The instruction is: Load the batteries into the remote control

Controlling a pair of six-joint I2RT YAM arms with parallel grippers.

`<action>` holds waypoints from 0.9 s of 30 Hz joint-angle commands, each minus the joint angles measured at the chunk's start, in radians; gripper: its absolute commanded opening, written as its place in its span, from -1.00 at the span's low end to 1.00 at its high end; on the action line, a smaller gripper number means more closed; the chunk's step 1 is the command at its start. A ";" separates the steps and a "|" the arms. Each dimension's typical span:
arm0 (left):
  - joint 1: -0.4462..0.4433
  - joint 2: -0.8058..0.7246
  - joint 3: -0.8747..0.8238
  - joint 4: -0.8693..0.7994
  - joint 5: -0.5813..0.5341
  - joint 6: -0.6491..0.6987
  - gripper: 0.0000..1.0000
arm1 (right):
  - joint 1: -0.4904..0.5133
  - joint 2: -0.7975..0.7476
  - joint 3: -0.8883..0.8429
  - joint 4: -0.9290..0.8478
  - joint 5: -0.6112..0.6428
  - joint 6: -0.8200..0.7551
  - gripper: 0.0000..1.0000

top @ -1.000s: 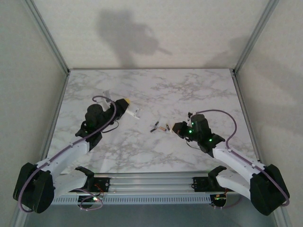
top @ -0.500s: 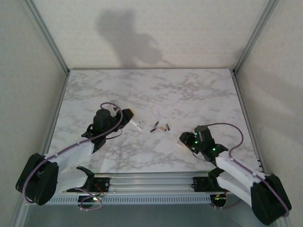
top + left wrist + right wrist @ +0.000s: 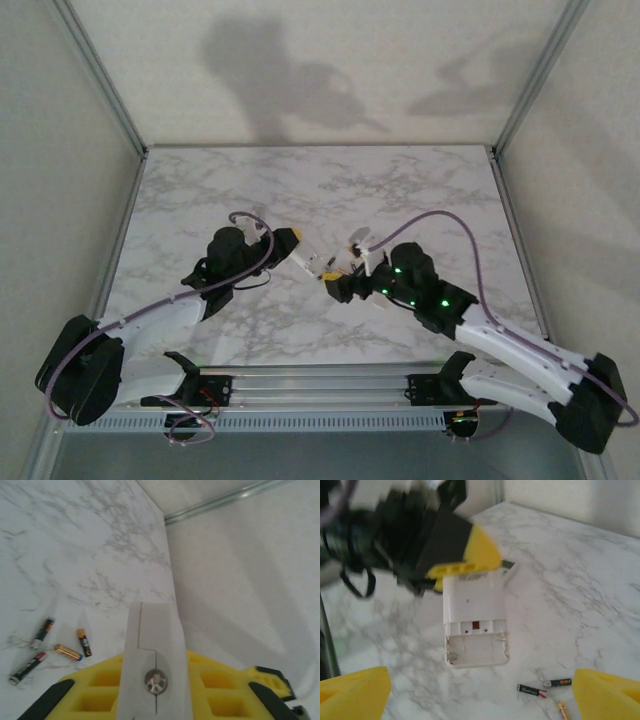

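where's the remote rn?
Mid-table in the top view, the remote is clamped in the left tool; batteries lie on the table beside its free end.

Right end effector [image 3: 480,696] newly wide open, nearer remote [image 3: 475,620]

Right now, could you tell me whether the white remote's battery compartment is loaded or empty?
Empty: the white remote's open compartment is bare; four slim batteries lie on the marble.

White arms [image 3: 510,345], purple cables [image 3: 447,213] — yellow fingers [image 3: 350,695]
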 commanded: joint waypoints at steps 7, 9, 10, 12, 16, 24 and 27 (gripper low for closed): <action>-0.035 0.014 0.064 0.049 0.051 0.033 -1.00 | 0.032 0.307 0.223 -0.005 -0.042 -0.226 0.68; -0.036 0.014 0.067 0.043 0.053 0.043 -1.00 | 0.031 0.349 0.265 -0.031 -0.016 -0.222 0.55; -0.036 0.013 0.067 0.035 0.051 0.047 -1.00 | 0.031 0.363 0.282 -0.046 -0.018 -0.228 0.44; -0.035 0.008 0.065 0.028 0.051 0.052 -1.00 | 0.031 0.376 0.291 -0.043 -0.025 -0.230 0.23; -0.036 -0.011 0.058 0.030 0.051 0.056 -1.00 | 0.030 0.376 0.291 -0.034 -0.025 -0.221 0.26; -0.036 -0.077 0.087 -0.080 0.019 0.136 -0.02 | 0.031 0.364 0.293 -0.060 -0.116 -0.218 -0.34; -0.034 -0.181 0.110 -0.267 -0.139 0.214 0.88 | 0.030 0.357 0.269 -0.089 -0.087 -0.278 -0.38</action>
